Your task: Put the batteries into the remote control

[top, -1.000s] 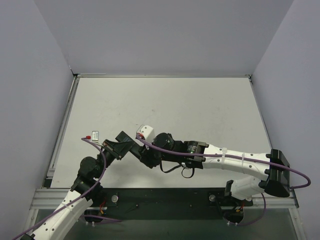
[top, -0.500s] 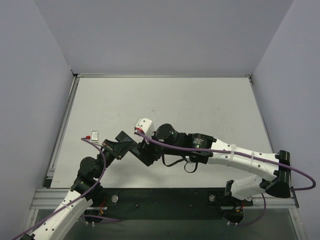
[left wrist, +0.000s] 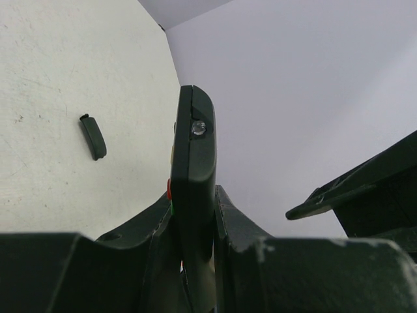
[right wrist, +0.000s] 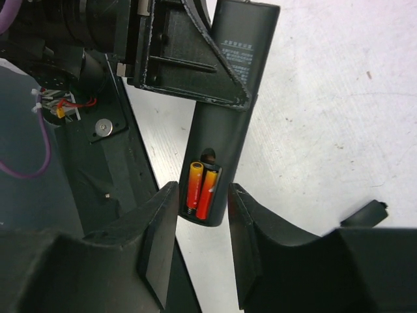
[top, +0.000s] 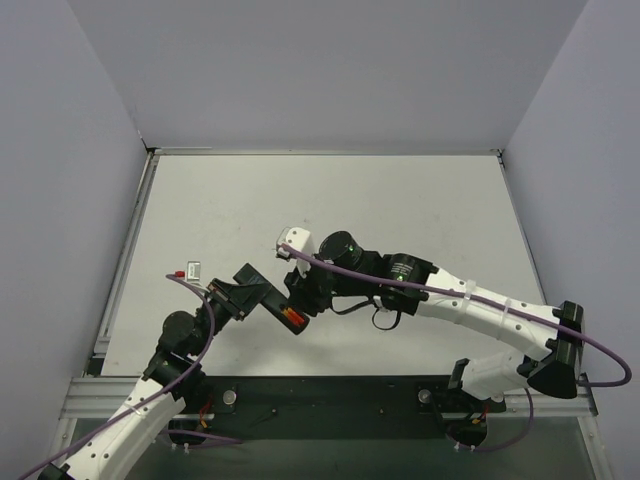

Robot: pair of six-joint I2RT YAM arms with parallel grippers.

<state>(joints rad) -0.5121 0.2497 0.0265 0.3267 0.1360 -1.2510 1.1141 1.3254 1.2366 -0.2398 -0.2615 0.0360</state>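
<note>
1. Setting: we record a white worktop enclosed by plain grey walls on three sides.
2. Left gripper: its fingers are clamped on the remote control across its thickness. One finger is on the button face and one lies across the back. From the left wrist, the remote control shows edge-on, with its small lens at the far end.
3. Remote control, position: it is over the near half of the worktop, left of centre and close to the near edge. It does not touch the surface. Its back faces the right wrist camera and the battery bay is uncovered.
4. Batteries: two red-orange cells lie side by side in the bay, at the end of the remote control that sticks out from the left gripper.
5. Right gripper: its fingers are spread, short of the bay end. Neither touches the casing.
6. Cover: a small black piece lies flat on the worktop beneath the right arm, well apart from the remote control.
7. Arms: the left arm rises from the near-left corner. The right arm reaches leftward from the near-right corner.
</note>
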